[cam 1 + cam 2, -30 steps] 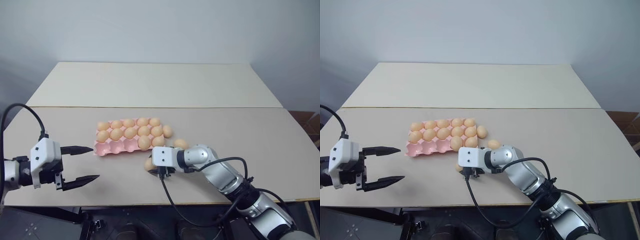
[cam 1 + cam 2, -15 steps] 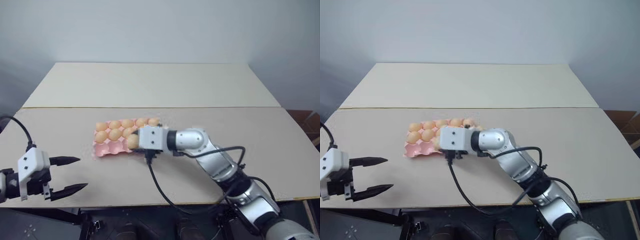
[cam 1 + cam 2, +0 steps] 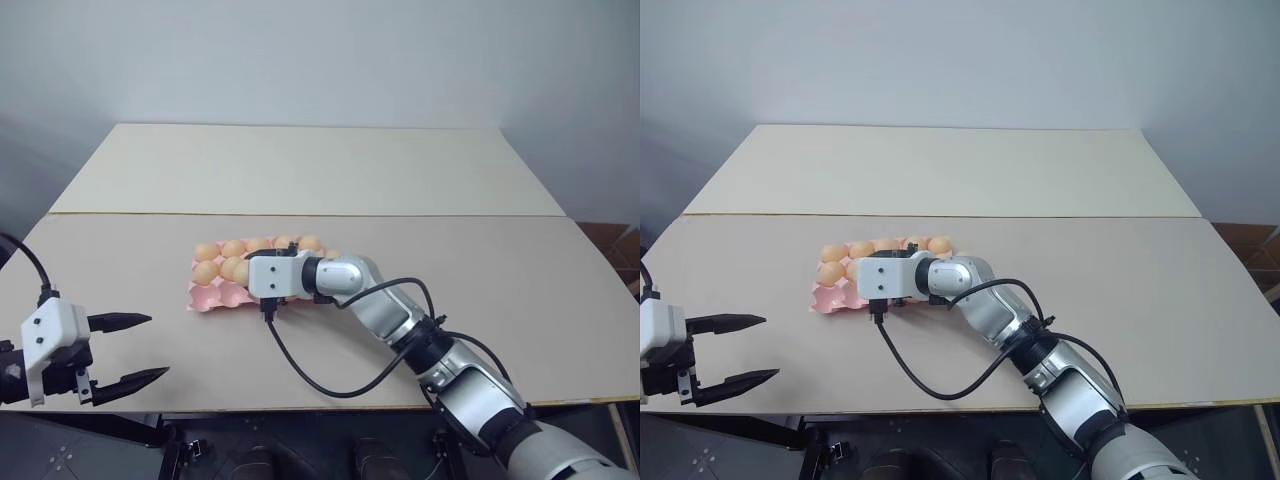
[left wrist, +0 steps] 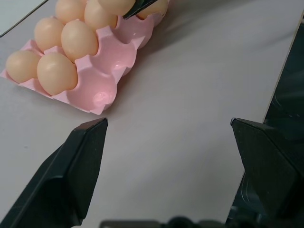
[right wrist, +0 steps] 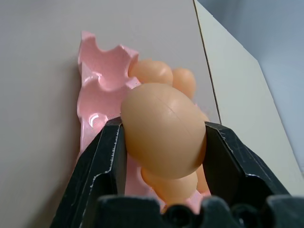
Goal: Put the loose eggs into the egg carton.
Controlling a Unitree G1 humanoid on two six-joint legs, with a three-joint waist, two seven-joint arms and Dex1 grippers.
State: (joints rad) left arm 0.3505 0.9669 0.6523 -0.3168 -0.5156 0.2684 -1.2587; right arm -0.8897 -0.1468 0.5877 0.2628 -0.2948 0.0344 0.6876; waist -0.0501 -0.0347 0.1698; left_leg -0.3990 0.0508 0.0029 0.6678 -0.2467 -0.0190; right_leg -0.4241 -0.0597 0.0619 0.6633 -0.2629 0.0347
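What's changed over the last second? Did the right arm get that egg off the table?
Yes. The right gripper lifted the egg off the table by the carton's near right corner and swung it left over the egg carton, holding it above the near row. The left gripper drew back leftward, open and empty. The carton stayed put.

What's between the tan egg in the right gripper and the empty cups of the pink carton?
Nothing visible. The right gripper holds the tan egg over the pale-pink moulded carton, whose near-row cups lie empty ahead of it.

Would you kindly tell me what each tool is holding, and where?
The right tool grips one egg by its two opposite sides. The left tool holds nothing.
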